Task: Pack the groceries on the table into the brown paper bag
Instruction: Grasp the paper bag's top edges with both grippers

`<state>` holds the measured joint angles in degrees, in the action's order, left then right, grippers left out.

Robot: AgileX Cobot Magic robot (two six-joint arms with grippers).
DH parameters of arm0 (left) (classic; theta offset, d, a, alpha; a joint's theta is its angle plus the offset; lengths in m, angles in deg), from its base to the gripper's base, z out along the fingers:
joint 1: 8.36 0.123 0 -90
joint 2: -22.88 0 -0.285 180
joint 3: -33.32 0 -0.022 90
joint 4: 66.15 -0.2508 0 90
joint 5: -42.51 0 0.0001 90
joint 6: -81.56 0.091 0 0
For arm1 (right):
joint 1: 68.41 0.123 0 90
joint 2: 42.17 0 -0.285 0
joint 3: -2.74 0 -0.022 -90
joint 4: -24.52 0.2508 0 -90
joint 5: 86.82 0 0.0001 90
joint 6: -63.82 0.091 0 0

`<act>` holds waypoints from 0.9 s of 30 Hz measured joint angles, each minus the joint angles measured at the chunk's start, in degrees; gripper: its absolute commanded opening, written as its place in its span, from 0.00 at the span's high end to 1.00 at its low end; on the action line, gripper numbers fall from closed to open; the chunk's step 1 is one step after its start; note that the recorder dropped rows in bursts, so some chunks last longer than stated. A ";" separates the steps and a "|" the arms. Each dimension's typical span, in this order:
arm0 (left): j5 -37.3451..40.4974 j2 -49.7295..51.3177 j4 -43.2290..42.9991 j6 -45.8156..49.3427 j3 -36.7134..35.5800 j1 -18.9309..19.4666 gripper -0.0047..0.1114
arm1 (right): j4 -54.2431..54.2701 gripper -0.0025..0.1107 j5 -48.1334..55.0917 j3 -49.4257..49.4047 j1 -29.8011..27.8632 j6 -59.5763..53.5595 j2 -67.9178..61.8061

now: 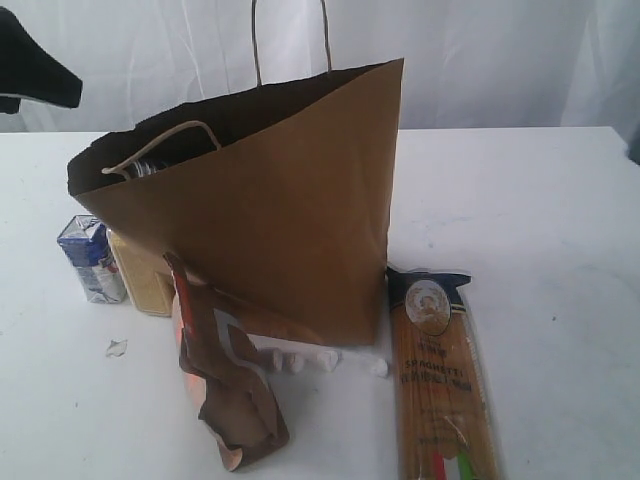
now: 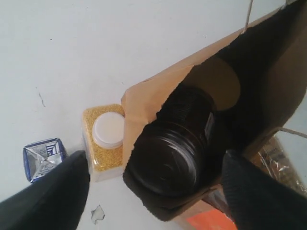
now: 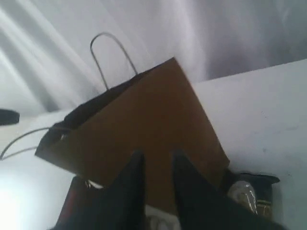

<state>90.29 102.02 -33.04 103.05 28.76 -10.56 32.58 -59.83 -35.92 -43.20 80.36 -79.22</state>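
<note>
The left claw (image 2: 157, 165) hung wide open over a dark round jar (image 2: 165, 158) inside the tall brown paper bag (image 2: 144, 98). The right claw (image 3: 158, 160) was barely open.

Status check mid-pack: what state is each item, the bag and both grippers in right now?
Bag: standing, mouth open.
Dark jar: inside bag.
Yellow bottle: upright on table, capped.
Carton: upright on table.
Pouch: on table, before bag.
Spaghetti: flat on table.
Left gripper: open, empty.
Right gripper: slightly open, empty.
</note>
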 measured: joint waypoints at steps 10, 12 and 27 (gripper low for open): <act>-0.73 0.00 -8.77 -5.53 0.00 -1.65 0.29 | 7.27 0.29 13.29 26.58 0.42 -3.97 -37.25; -0.86 0.00 -8.82 -5.75 0.00 -1.65 0.29 | 9.76 0.29 13.29 29.61 0.42 -3.11 -41.57; -3.37 1.75 -13.51 -6.82 0.00 -8.15 0.29 | 16.40 0.32 16.73 47.48 0.42 -2.78 -56.18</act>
<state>86.93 103.77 -46.55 96.24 28.76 -18.71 48.98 -43.10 11.56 -42.78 77.58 -135.40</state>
